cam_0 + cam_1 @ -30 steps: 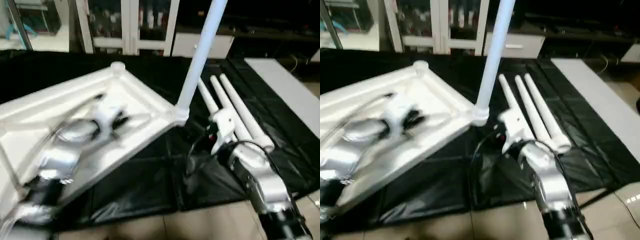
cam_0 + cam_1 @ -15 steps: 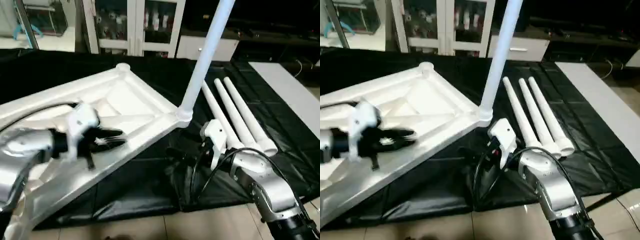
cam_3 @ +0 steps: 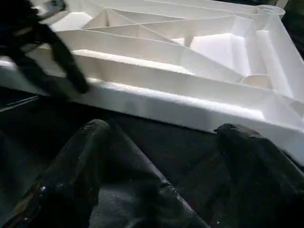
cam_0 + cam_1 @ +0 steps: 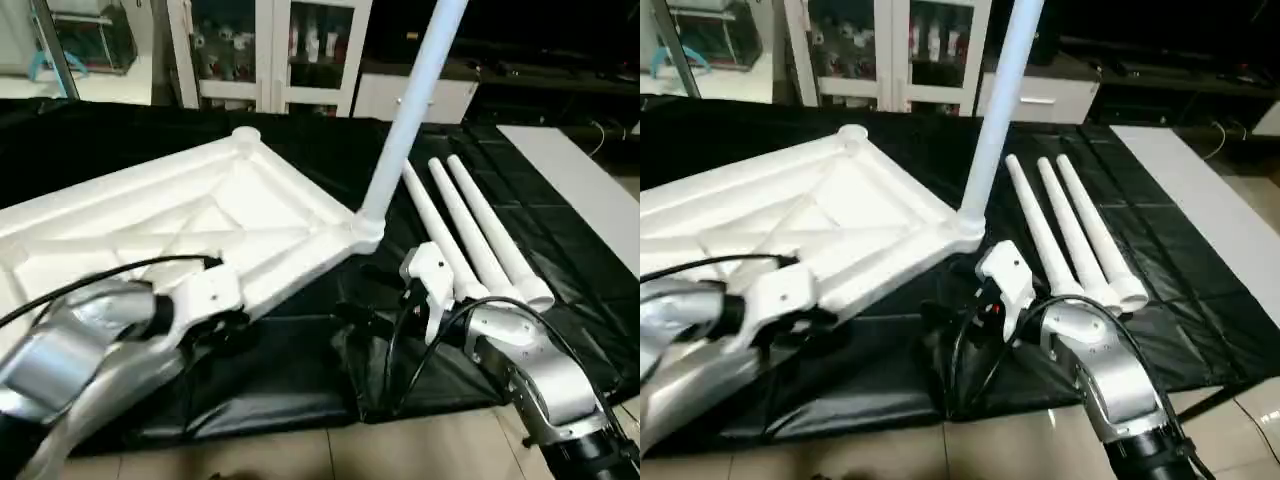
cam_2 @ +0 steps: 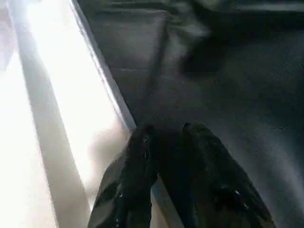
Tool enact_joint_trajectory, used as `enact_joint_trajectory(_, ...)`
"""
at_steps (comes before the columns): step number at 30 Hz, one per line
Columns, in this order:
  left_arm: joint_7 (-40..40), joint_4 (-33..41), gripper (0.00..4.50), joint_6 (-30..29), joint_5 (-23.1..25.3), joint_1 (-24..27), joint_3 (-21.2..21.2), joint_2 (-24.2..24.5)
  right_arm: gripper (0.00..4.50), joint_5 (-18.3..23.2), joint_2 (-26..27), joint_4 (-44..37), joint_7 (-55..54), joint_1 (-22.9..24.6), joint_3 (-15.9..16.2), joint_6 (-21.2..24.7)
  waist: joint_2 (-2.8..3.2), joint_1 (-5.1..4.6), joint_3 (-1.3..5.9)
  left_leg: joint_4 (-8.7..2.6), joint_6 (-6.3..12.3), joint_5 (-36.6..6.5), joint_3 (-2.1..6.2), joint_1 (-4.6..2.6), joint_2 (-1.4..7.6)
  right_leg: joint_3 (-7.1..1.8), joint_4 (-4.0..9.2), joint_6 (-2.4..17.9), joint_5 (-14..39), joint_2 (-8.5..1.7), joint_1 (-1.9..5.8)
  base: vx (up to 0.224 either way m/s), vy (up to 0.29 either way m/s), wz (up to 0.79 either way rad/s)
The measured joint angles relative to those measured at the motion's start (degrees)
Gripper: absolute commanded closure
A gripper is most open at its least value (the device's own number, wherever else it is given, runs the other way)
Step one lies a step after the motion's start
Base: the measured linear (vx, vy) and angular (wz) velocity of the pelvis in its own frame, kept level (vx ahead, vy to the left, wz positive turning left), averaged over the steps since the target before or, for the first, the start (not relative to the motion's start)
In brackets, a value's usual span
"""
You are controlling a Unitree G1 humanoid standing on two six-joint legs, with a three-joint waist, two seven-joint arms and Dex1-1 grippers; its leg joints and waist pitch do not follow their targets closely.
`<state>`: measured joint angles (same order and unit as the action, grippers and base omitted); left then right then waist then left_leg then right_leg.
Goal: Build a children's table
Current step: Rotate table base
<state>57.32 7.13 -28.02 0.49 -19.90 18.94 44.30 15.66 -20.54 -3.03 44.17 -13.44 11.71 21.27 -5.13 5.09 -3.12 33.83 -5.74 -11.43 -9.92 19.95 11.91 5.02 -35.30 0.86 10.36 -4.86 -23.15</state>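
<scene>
On black sheeting [image 4: 300, 380], a ribbed white plastic tabletop [image 4: 200, 215] is laid upside down.
One tapered leg [image 4: 405, 110] is socketed; left tool [image 5: 164, 137] narrowly parted, right tool [image 3: 161, 142] spread.

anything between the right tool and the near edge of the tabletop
No object: the right wrist view shows bare black sheet between the right tool, fingers spread wide, and the tabletop's near edge.

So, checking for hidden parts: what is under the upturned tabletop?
Black sheeting shows beneath the raised near edge of the tabletop; anything further under is covered.
</scene>
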Motion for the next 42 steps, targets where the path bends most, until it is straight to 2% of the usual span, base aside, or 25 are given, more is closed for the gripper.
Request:
enact_joint_trajectory(3,-7.58,-9.07,3.24,1.99,5.69,-6.19,1.95,-6.54,0.65,-0.4,-0.22,-0.17,-0.05,-0.14,0.01,-0.03,-0.01,0.07,0.01,0.06,0.0,0.0,0.07,0.03,-0.02,0.0,0.02,-0.12,-0.02,0.0,0.07,-0.017,-0.002,0.01)
enact_joint_trajectory(5,-11.67,-13.3,3.24,3.53,8.44,-8.74,3.11,-8.44,0.65,-0.52,-0.2,-0.18,-0.08,-0.19,0.02,-0.11,-0.03,-0.06,0.02,0.07,0.0,0.01,0.11,0.04,-0.03,0.0,0.06,-0.16,-0.07,0.0,0.08,0.0,0.0,0.0)
enact_joint_trajectory(7,-13.5,-15.41,3.24,4.58,9.45,-9.65,3.9,-9.3,0.65,-0.59,-0.37,-0.15,-0.12,-0.17,0.0,-0.12,-0.03,-0.29,0.02,0.07,-0.02,0.02,0.11,0.07,-0.03,0.0,0.08,-0.17,-0.12,0.0,0.07,0.0,0.0,0.0)
enact_joint_trajectory(9,-16.72,-19.77,3.24,6.51,10.22,-11.04,4.3,-12.26,0.65,-0.63,-0.46,-0.03,-0.26,-0.18,-0.05,-0.17,-0.03,-0.11,0.02,0.08,-0.03,0.04,0.12,0.1,-0.03,0.01,0.07,-0.17,-0.13,0.01,0.08,0.0,0.0,0.0)
enact_joint_trajectory(14,-29.17,-30.81,3.24,13.38,13.24,-14.9,4.44,-19.42,0.65,-1.06,-0.19,0.02,-1.19,-0.64,-0.02,-0.37,0.04,0.11,0.0,0.16,-0.02,0.08,0.14,0.31,-0.02,0.03,0.16,0.05,-0.3,0.02,-0.07,0.0,0.0,0.0)
enact_joint_trajectory(16,-33.44,-31.47,3.24,12.96,13.05,-15.12,1.82,-20.21,0.65,-1.09,-0.29,-0.15,-1.3,-0.48,-0.09,-0.36,0.09,-0.2,-0.03,0.17,0.04,0.04,0.12,0.35,0.01,0.03,0.17,0.05,-0.3,0.05,-0.12,0.0,0.0,0.0)
enact_joint_trajectory(19,-34.93,-27.45,3.24,10.56,7.64,-15.54,-8.34,-20.11,0.65,-1.02,-0.47,-0.57,-1.47,0.51,-0.47,-0.19,0.21,-0.54,-0.09,0.12,0.03,0.04,0.12,0.26,0.09,0.03,0.12,0.19,-0.21,0.16,-0.13,0.0,0.0,0.0)
enact_joint_trajectory(20,-34.33,-24.99,3.24,9.9,4.31,-15.32,-12.76,-19.63,0.65,-0.96,-0.58,-0.99,-1.45,0.93,-0.52,-0.13,0.27,-0.51,-0.13,0.1,0.02,0.04,0.11,0.22,0.11,0.03,0.08,0.25,-0.17,0.18,-0.12,0.0,0.0,0.0)
enact_joint_trajectory(21,-34.16,-24.19,3.24,9.77,3.09,-15.32,-14.53,-19.3,0.65,-0.92,-0.63,-1.12,-1.43,1.06,-0.52,-0.11,0.28,-0.48,-0.12,0.08,0.02,0.04,0.11,0.18,0.11,0.03,0.07,0.26,-0.16,0.19,-0.11,0.0,0.0,0.0)
enact_joint_trajectory(23,-33.97,-23.78,3.24,11.14,0.66,-14.09,-18.34,-15.33,0.65,-0.48,-0.59,-1.68,-1.21,1.22,-0.47,-0.07,0.4,-0.51,-0.06,0.08,0.02,0.04,0.11,0.1,0.11,0.0,0.07,0.26,-0.15,0.22,-0.05,0.0,0.0,0.0)
enact_joint_trajectory(26,-35.49,-27.53,3.24,12.26,0.37,-11.71,-22.63,-10.78,0.65,-0.46,-0.67,-2.11,-1.14,1.82,-0.47,-0.05,0.41,-0.56,-0.06,0.11,0.0,0.05,0.19,0.09,0.13,-0.02,0.08,0.25,-0.16,0.29,-0.04,0.0,0.0,0.0)
enact_joint_trajectory(29,-43.33,-34.79,3.24,13.83,0.86,-9.99,-30.51,-6.13,0.65,-0.46,-0.45,-2.19,-1.02,1.67,-0.09,-0.03,0.21,-0.31,-0.02,0.15,-0.01,0.06,0.25,0.13,0.17,-0.01,0.1,0.25,-0.17,0.36,-0.04,0.0,0.0,0.0)
enact_joint_trajectory(33,-53.2,-41.11,3.24,16.24,1.64,-9.34,-38.41,-0.4,0.65,-0.46,-0.37,-2.15,-0.34,1.43,0.09,-0.02,-0.04,0.11,0.05,0.14,0.03,0.02,0.27,0.14,0.18,-0.01,0.22,0.23,-0.16,0.39,0.0,0.0,0.0,0.0)
enact_joint_trajectory(37,-60.72,-48.17,3.24,18.8,1.64,-6.22,-42.31,3.93,0.65,-0.46,-0.29,-2.08,0.09,0.6,0.54,-0.02,-0.2,0.34,0.15,0.13,0.05,0.01,0.3,0.11,0.18,-0.02,0.22,0.16,-0.12,0.38,0.03,0.0,0.0,0.0)
enact_joint_trajectory(42,-60.88,-54.26,3.24,18.99,2.04,-3.02,-42.7,4.73,0.65,-0.47,-0.31,-1.99,0.32,0.39,0.84,-0.03,-0.63,0.85,0.41,0.15,0.02,0.02,0.36,0.02,0.18,-0.02,0.25,0.12,-0.09,0.39,0.17,0.0,0.0,0.0)
